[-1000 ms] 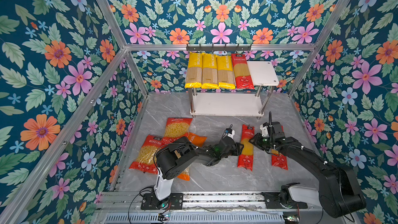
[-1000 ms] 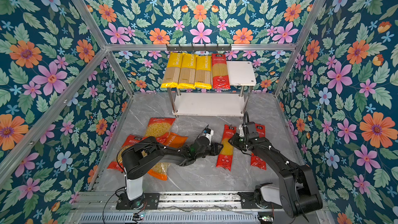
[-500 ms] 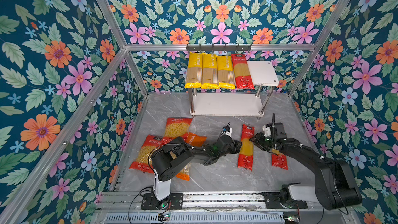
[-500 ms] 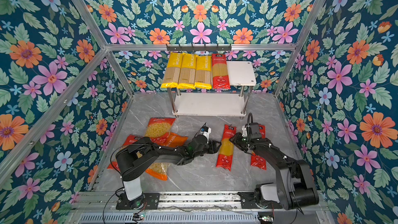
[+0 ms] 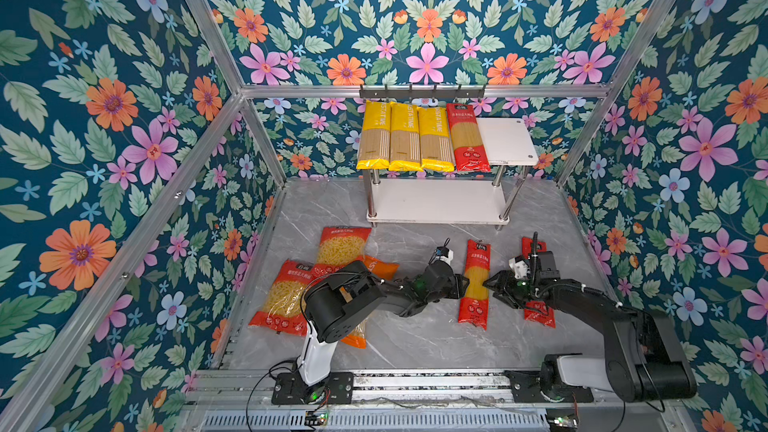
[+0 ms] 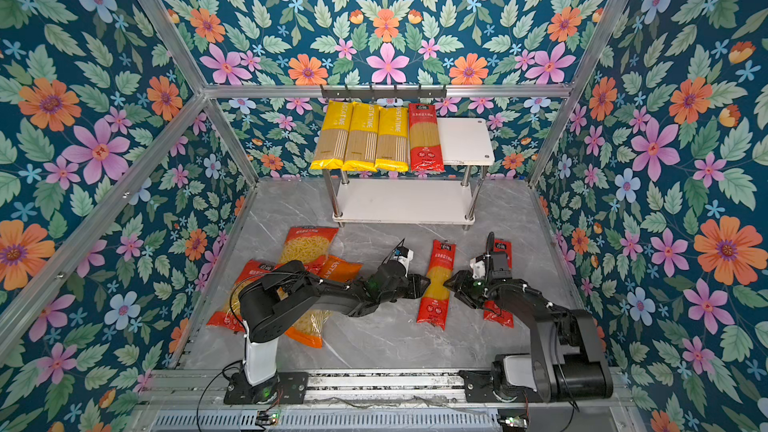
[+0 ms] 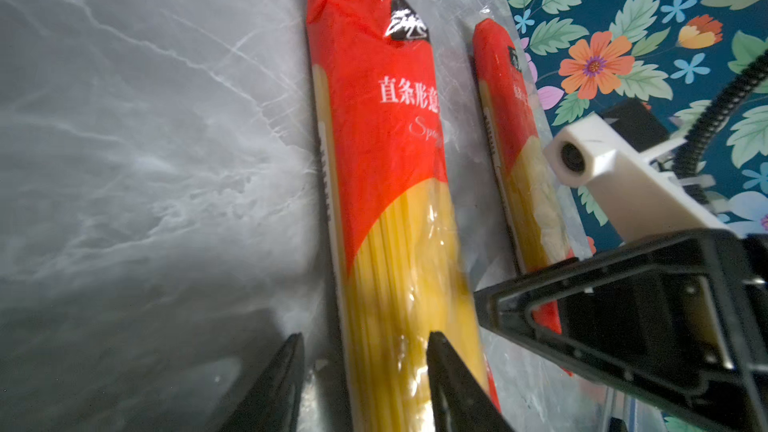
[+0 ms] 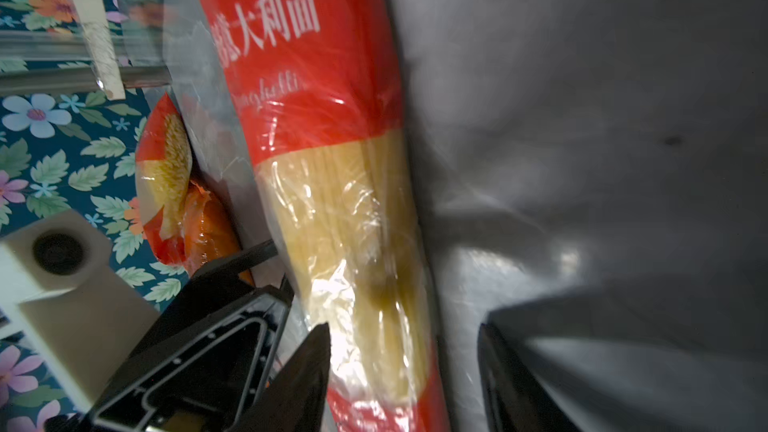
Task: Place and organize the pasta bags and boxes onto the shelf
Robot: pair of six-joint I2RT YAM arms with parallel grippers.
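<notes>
Closing in from both sides, left gripper (image 5: 464, 284) and right gripper (image 5: 488, 284) now flank the red spaghetti pack (image 5: 476, 259), jaws parted, nothing gripped, its lift to the shelf (image 5: 507, 141) pending

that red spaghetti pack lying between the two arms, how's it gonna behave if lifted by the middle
The red spaghetti pack should probably stay fairly stiff: straight strands fill its length. It looks glossy and wrinkled, so it may slip in the jaws. Long and narrow, it would likely tilt if held off-centre.
</notes>
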